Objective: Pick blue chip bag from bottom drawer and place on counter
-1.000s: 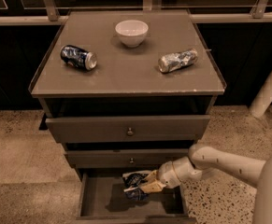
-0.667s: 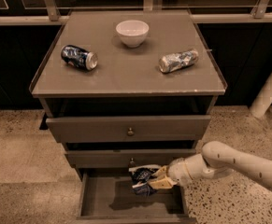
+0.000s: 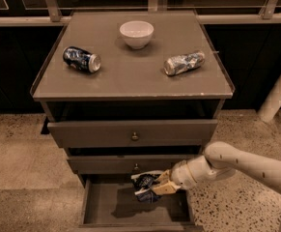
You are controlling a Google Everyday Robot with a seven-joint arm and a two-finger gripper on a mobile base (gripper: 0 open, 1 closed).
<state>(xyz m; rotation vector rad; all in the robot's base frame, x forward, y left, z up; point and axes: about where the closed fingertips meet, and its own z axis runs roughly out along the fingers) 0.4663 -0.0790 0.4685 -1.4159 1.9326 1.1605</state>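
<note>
Navy chip bag (image 3: 144, 184) held in the gripper (image 3: 155, 187), above the open bottom drawer (image 3: 112, 208).

Compared with a moment ago, the gripper has risen a little with its fingers clamped on the bag, which now hangs just under the middle drawer (image 3: 106, 164) and casts a shadow on the drawer floor. On the counter (image 3: 130, 81), the bowl (image 3: 136, 34) by the back edge, the soda can (image 3: 81, 59) near the left edge and the crushed can (image 3: 183, 63) near the right edge have not moved.

Colours: bag (image 3: 144, 185) dark navy foil w/ white edges, pinched in tan-fingered gripper (image 3: 153, 187) just above bottom drawer (image 3: 106, 209), grey-brown, shadowed inside. Arm (image 3: 236, 163) cream-white. Counter (image 3: 130, 76) plain grey-brown. Bowl (image 3: 136, 34) white. Left can (image 3: 81, 59) dark blue w/ white marks. Right can (image 3: 184, 63) silver, bluish print. Floor (image 3: 19, 149) beige, speckled.
</note>
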